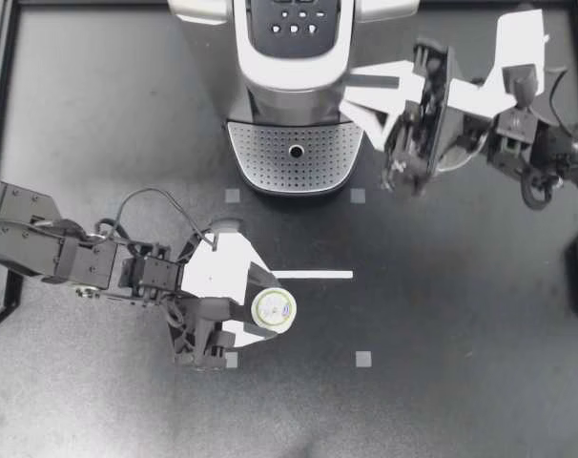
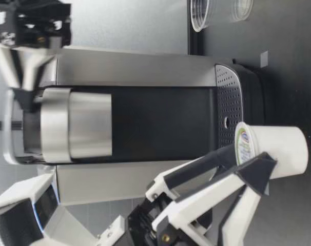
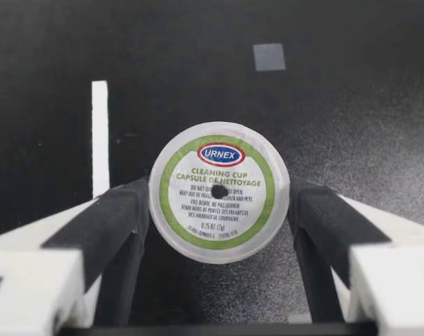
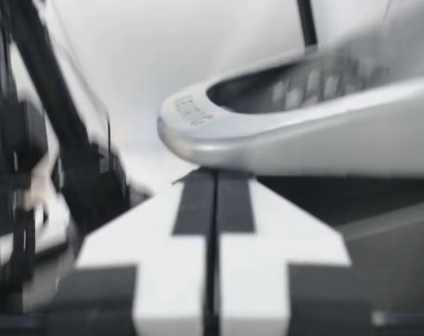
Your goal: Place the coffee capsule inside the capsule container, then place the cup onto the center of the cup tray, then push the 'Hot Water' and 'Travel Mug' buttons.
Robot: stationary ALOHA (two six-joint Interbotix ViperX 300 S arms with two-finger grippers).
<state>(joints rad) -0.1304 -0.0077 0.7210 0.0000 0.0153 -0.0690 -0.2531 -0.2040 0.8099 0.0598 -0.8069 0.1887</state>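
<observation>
Black tabletop, silver-and-black coffee machine at the back, and you've got your left gripper clamped on the small white capsule with the green-ringed foil lid. One finger is on each side and the lid faces up. It's out in front of the perforated drip tray, well apart from it. Your right gripper sits up beside the machine's head, fingers pressed together on nothing.
</observation>
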